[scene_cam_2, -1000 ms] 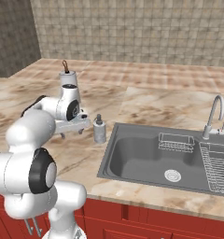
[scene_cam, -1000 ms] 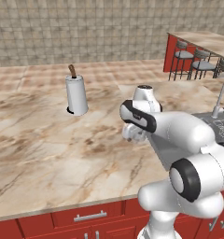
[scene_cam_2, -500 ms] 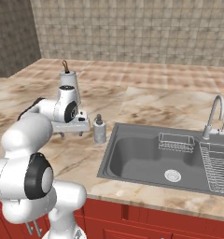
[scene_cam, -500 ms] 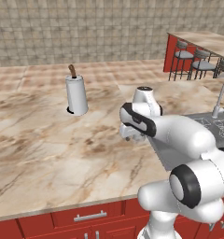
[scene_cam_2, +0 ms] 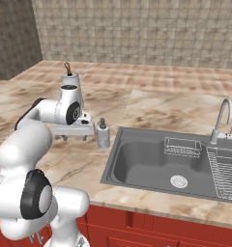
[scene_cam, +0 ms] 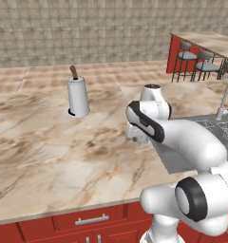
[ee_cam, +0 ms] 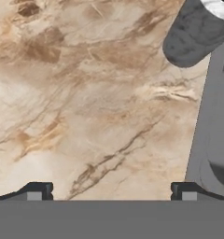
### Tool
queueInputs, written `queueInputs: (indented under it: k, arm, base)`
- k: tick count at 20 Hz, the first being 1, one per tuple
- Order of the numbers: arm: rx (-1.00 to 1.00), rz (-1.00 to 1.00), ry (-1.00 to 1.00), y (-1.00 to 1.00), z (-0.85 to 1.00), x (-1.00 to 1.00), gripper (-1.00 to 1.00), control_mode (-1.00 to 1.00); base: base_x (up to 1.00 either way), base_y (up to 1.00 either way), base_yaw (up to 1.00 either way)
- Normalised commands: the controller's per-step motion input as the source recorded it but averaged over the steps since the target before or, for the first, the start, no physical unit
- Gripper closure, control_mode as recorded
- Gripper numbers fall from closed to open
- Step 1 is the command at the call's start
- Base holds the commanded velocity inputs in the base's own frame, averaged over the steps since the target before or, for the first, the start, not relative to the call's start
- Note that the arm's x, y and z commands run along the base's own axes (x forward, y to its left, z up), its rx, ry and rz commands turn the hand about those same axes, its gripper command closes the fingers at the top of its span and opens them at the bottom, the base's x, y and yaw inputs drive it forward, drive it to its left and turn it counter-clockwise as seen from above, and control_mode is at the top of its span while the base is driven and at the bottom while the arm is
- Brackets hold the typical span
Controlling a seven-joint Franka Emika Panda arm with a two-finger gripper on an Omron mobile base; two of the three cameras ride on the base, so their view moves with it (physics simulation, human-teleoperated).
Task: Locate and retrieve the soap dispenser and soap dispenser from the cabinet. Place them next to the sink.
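Marbled grey, the soap dispenser [scene_cam_2: 104, 136] stands upright on the counter [scene_cam_2: 152, 103], pump up, just beside the sink [scene_cam_2: 137, 166] rim. The gripper [ee_cam: 109, 189] hangs near its left with fingertips spread wide, holding nothing. Open marble lies beyond; a paper-towel roll [scene_cam: 78, 97] stands well apart.

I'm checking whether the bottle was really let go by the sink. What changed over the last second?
The gripper has levelled out, staying about as close to the left of the soap dispenser, fingers spread wide apart with nothing between them in the hand view. The dispenser stayed upright on the counter at the sink rim's left edge, and the paper-towel roll did not move.
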Motion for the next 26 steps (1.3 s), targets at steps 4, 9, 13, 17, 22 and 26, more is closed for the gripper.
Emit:
queueInputs:
  k: [4, 9, 13, 17, 22, 26]
  arm:
    - [0.01, -0.16, -0.06, -0.18, 0.3, -0.56, -1.0, -1.0]
    - [0.0, -0.14, -0.07, -0.14, 0.35, -0.63, -1.0, -1.0]
    - [0.02, -0.17, -0.09, -0.09, 0.29, -0.71, -1.0, -1.0]
    - [0.02, -0.14, -0.13, -0.04, 0.34, -0.61, -1.0, -1.0]
    - [0.0, -0.12, -0.13, 0.0, 0.33, -0.51, -1.0, -1.0]
    - [0.0, -0.05, -0.08, 0.03, 0.16, -0.21, -1.0, -1.0]
  base:
    - [0.0, 0.0, 0.0]
    - [0.0, 0.0, 0.0]
    - [0.0, 0.0, 0.0]
    - [0.0, 0.0, 0.0]
    - [0.0, 0.0, 0.0]
    - [0.0, 0.0, 0.0]
